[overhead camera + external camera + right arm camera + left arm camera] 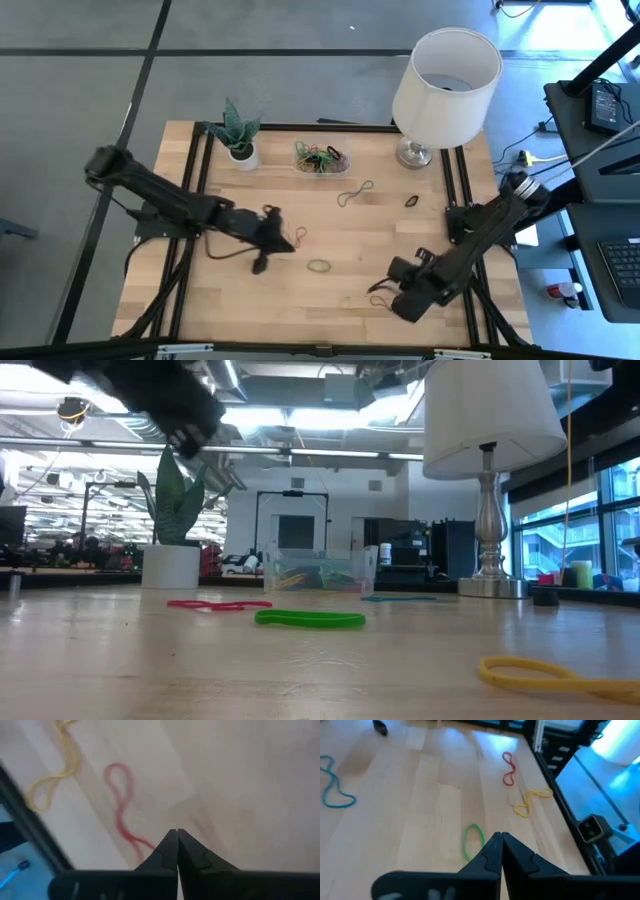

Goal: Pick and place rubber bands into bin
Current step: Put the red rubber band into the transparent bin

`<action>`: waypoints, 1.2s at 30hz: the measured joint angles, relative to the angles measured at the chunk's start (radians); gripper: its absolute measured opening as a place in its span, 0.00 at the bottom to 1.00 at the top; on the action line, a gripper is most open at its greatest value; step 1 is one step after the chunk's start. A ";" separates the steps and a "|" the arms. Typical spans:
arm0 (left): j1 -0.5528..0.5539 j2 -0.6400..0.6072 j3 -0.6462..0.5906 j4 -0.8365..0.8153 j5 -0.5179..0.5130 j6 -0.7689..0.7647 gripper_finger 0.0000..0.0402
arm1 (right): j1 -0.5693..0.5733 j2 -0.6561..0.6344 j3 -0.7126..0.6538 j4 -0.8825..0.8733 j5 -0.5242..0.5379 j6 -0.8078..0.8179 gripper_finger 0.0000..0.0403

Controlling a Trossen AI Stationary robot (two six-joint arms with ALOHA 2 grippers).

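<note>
High view, bin [322, 158]: clear shallow tray, far centre, coloured rubber bands [318, 156] inside.
Left gripper [296, 243]: closed, empty.
Right gripper [385, 286]: closed, empty.

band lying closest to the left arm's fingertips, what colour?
Red: a red rubber band on the wood, clearest in the low view.

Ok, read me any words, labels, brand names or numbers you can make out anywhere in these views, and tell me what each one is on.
None can be read.
The bin, the rubber bands, the lamp and the plant pot show no print.
The grey unit on the side desk may carry markings: too small to read.
</note>
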 joint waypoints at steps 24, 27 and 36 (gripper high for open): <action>0.176 -0.619 -0.326 -0.093 0.105 0.294 0.00 | -0.068 0.354 0.087 0.196 -0.017 -0.005 0.26; 0.214 -0.671 -0.366 -0.043 0.146 0.287 0.00 | -0.072 0.362 0.088 0.197 -0.018 0.004 0.18; 0.240 -0.762 -0.479 0.124 0.244 0.236 0.00 | -0.093 0.370 0.136 0.138 -0.021 0.074 0.01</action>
